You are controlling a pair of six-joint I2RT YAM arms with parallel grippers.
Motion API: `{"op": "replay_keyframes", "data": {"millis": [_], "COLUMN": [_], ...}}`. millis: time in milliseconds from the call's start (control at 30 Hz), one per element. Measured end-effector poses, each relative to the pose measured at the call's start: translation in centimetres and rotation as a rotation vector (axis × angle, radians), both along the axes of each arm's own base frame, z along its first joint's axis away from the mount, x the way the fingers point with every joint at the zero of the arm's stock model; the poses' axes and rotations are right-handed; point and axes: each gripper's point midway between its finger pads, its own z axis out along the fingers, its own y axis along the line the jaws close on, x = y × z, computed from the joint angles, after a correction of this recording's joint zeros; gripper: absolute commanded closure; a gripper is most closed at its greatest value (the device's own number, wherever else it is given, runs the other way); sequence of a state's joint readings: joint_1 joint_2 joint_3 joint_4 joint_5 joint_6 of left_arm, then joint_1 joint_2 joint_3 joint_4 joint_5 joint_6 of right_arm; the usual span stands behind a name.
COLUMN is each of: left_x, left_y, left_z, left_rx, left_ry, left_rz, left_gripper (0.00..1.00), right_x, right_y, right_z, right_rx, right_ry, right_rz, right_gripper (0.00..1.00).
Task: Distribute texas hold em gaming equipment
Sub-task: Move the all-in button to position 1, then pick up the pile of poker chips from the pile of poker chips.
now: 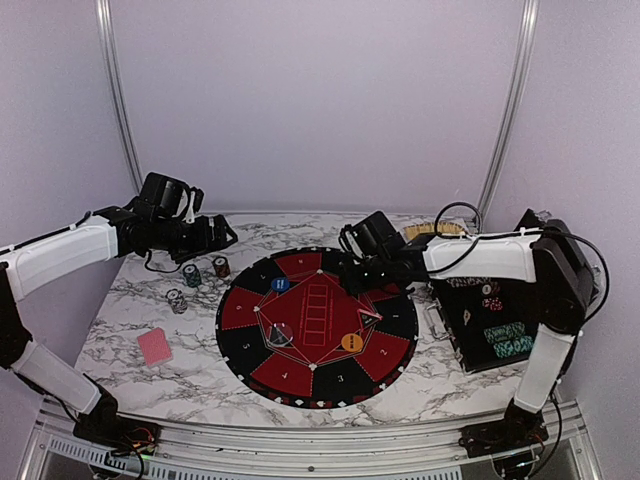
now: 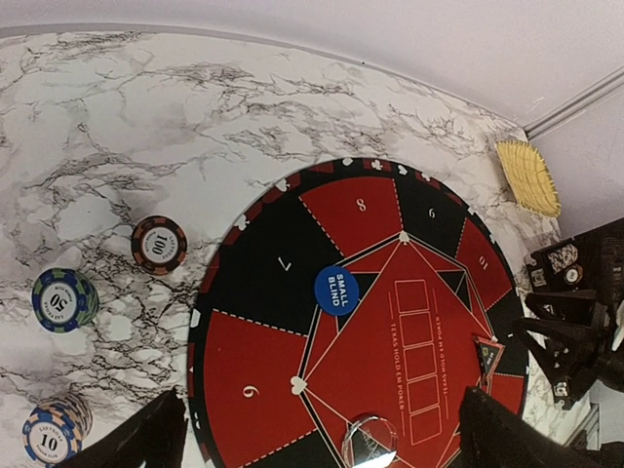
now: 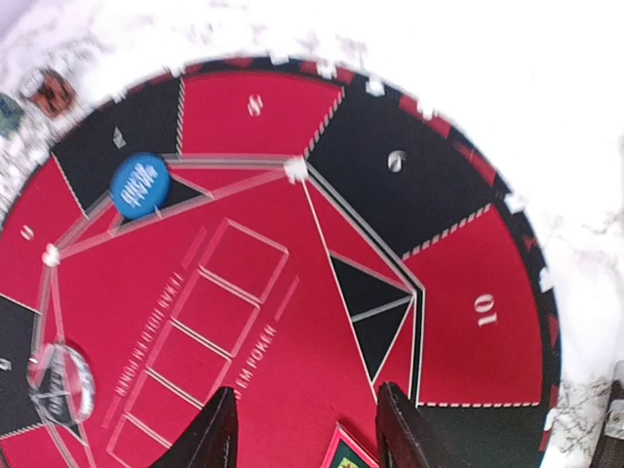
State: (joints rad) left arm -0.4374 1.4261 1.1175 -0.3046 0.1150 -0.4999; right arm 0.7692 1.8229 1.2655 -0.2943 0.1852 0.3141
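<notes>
Card (image 1: 155,345) lies alone on near marble; right gripper (image 1: 373,298) hangs over mat (image 1: 250,345), jaws half apart above a triangular marker's corner (image 3: 343,454), grip not discernible; a slack hold risks misplacement; farther, left gripper (image 1: 222,236), wide and empty, could topple chip stacks (image 1: 191,275) in descending.

We've got the mat (image 1: 318,325) mid-table in our top view. On it, the small blind button (image 1: 280,284) sits at 11 o'clock, a second button (image 1: 351,342) at 4 and a third button (image 1: 281,335) at 9. The chip stacks (image 1: 192,275) are off the mat at 10 o'clock. A lone card (image 1: 155,346) lies well out at 9, and the case (image 1: 490,320) is just beside the mat at 3.
</notes>
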Motion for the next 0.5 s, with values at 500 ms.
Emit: {"op": "replay_keyframes", "data": {"millis": [500], "left_x": [1.4], "left_y": [-0.9], "left_z": [-0.6], "left_rx": [0.124], "left_ry": [0.024], "left_rz": [-0.022], "left_gripper": [0.01], "right_x": [0.9], "right_y": [-0.8], "right_z": [15.2], "right_rx": [0.312], "right_ry": [-0.407], "right_rz": [-0.04], "right_gripper": [0.49]}}
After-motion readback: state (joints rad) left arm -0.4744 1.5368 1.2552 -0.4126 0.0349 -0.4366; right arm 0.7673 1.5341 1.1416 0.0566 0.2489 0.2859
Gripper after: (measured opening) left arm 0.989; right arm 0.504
